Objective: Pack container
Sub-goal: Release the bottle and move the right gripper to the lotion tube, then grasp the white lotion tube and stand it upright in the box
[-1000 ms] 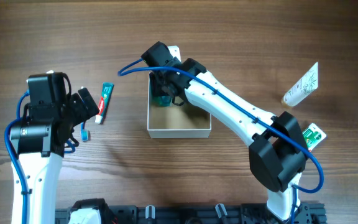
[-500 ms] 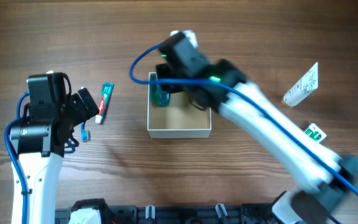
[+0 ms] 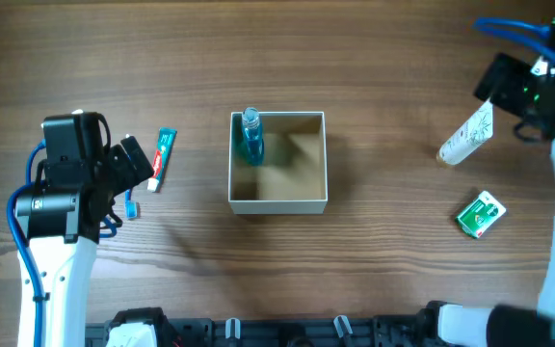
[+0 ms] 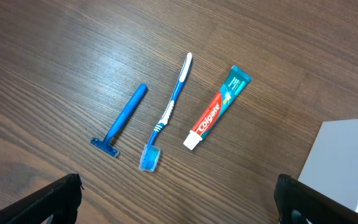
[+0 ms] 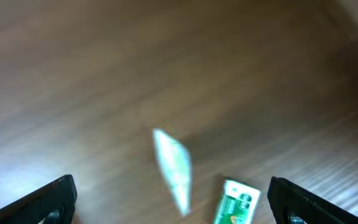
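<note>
1. Green packet (image 3: 480, 213): lying on the tabletop (image 3: 383, 280), near right.
2. Left end effector (image 4: 179, 200): fingers standing wide apart, gripping nothing, hovering over a razor (image 4: 123, 118), a toothbrush (image 4: 168, 112) and a toothpaste tube (image 4: 218, 107), which are lying side by side.
3. Container (image 3: 292, 172): sitting mid-tabletop, carrying 1 blue bottle (image 3: 251, 140) against its left wall at the far corner.
4. White tube (image 3: 467, 133): lying beyond the packet.
5. Right end effector (image 5: 179, 202): spreading wide, empty, hanging above the tube.
</note>
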{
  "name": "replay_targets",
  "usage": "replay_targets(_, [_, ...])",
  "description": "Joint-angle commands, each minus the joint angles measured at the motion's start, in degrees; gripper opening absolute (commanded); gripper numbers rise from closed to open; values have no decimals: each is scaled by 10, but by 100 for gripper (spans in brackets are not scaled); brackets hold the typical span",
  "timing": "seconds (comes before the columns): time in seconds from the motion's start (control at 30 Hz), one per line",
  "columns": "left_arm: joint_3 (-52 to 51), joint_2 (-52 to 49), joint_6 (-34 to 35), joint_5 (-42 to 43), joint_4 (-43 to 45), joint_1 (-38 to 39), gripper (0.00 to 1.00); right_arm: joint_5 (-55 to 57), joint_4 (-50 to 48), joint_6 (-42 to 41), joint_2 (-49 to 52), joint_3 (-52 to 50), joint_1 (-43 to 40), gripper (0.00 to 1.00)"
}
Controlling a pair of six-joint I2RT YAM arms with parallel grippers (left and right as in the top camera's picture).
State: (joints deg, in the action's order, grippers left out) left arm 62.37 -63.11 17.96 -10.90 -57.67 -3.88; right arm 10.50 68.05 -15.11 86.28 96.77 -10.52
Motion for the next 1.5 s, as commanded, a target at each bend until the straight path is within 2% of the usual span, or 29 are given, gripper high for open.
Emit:
replay_targets(0.0, [10, 1, 3, -5, 0, -4, 100, -40, 2, 68, 65, -8, -27, 100])
replay_targets(0.13, [10, 1, 3, -5, 0, -4, 100, -47, 2, 76, 125, -8, -30, 99])
replay_targets(0.27, [10, 1, 5, -5, 0, -4, 100, -87, 4, 76, 175, -8, -29, 87])
replay_targets(0.3, [10, 1, 5, -5, 0, -4, 100, -96, 4, 77, 184, -8, -29, 80])
replay_targets(0.4, [10, 1, 5, -5, 0, -4, 100, -104, 14, 76, 198, -8, -30, 50])
replay_targets(0.43, [10, 1, 5, -5, 0, -4, 100, -104, 17, 76, 199, -8, -30, 34])
replay_targets(0.5, [10, 1, 5, -5, 0, -4, 100, -104, 21, 76, 199, -8, -30, 15])
replay_targets(0.6, [10, 1, 5, -5, 0, -4, 100, -104, 26, 76, 199, -8, -30, 4])
replay_targets(0.77, [10, 1, 5, -5, 0, -4, 100, -105, 29, 59, 194, -8, -29, 4])
replay_targets(0.9, [10, 1, 5, -5, 0, -4, 100, -126, 38, 57, 108, -7, -5, 4])
replay_targets(1.03, [10, 1, 5, -5, 0, -4, 100, -117, 76, 8, -12, -1, 91, 4])
replay_targets(1.13, [10, 1, 5, -5, 2, -4, 100, -114, 98, -40, -61, 30, 186, 4])
replay_targets(1.3, [10, 1, 5, -5, 2, -4, 100, -68, 115, -94, -16, 130, 342, 4])
replay_targets(1.47, [10, 1, 5, 6, 2, -4, 100, -60, 92, -105, 85, 153, 407, 4])
